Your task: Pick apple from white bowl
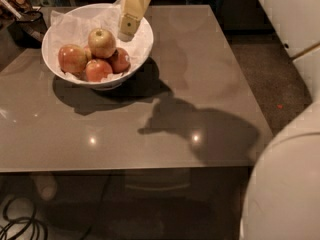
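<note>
Over the right rear part of the white bowl hangs the pincer, tilted, its tip well above the tissue paper; whether it is spread or pressed together I cannot tell. Just left of it, at the bowl's middle, the apple rests on three redder apples. The bowl stands on the table.

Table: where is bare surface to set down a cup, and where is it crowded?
Bare: the tabletop right of the white bowl, and the near strip in front of it. Crowded: the far-left corner, where the bowl holds apples, the end effector hangs over its right rim, and dark clutter sits beside.
</note>
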`<state>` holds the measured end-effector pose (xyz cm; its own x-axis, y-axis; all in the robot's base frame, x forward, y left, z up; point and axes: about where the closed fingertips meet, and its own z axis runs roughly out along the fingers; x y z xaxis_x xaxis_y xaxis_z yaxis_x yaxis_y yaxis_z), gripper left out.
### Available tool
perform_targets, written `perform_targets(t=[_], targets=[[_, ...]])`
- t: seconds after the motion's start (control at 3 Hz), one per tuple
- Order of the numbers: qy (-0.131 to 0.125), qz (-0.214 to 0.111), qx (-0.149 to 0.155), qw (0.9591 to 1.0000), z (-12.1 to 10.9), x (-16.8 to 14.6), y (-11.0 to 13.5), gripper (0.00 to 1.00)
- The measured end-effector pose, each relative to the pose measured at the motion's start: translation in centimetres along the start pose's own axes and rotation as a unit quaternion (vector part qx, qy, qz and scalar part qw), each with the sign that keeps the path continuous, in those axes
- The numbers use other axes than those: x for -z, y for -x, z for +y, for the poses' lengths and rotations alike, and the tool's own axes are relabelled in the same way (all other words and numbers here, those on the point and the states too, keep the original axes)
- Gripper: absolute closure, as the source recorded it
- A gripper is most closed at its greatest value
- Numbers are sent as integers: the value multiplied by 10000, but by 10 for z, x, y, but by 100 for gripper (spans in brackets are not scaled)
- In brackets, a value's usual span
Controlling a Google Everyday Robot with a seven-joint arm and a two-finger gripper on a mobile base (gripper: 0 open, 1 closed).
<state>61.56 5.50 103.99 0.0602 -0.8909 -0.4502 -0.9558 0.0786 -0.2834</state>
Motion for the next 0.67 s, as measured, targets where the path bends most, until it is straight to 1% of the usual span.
perform_targets(t=[0.67], targets=[[96, -31, 68, 9999, -22, -24, 21, 1]])
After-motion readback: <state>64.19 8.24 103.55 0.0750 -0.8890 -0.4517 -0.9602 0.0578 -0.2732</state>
